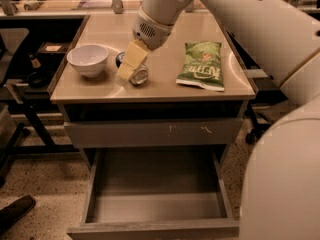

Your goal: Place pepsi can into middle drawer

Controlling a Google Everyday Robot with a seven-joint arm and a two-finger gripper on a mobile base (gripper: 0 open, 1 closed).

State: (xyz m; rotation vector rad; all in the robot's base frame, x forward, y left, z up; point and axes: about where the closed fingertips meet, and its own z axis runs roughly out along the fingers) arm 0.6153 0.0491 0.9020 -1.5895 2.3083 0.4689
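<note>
The pepsi can (139, 76) lies on its side on the tabletop, between the white bowl and the green chip bag. Only its silver end and a bit of its blue body show. My gripper (128, 72) hangs from the white arm and is down right over the can, covering most of it. The middle drawer (155, 186) is pulled open below the table's front, its grey floor bare.
A white bowl (88, 59) stands left of the can. A green chip bag (202, 65) lies to the right. A shut grey drawer front with white scuffs (155, 132) sits above the open drawer. Desks and chair bases flank the table (150, 90).
</note>
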